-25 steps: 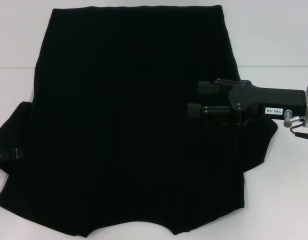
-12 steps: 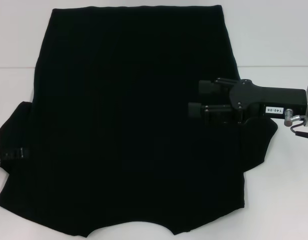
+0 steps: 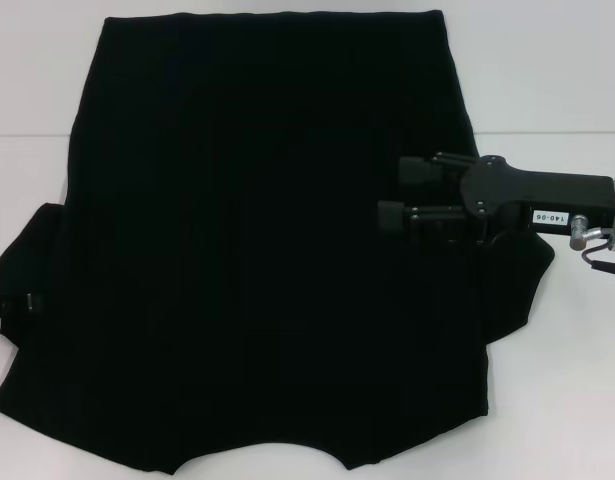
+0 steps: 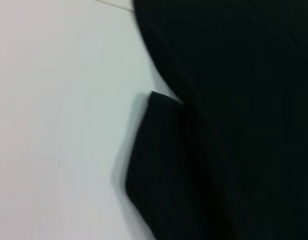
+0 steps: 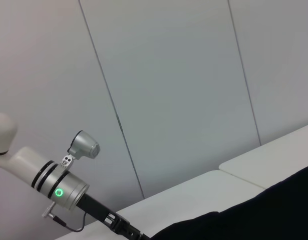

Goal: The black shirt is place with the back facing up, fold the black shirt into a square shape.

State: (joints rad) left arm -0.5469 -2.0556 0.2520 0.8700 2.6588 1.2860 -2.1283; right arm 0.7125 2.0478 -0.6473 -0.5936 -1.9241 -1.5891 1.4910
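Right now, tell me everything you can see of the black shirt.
The black shirt is plain, soft-looking dark fabric with no print showing, spread flat on the white table. Its straight hem lies at the far side, the curved neckline nearest the robot, and a short sleeve juts out at each side. The right gripper is over the right sleeve area, jaws apart. The left gripper sits at the left sleeve's edge.

The right arm reaches in level from the right, its silver wrist at the edge of sight. The right gripper [image 3: 397,192] points left, its two black fingers [image 3: 415,170] parted with nothing between them. Only the tip of the left gripper [image 3: 9,302] shows at the left edge.
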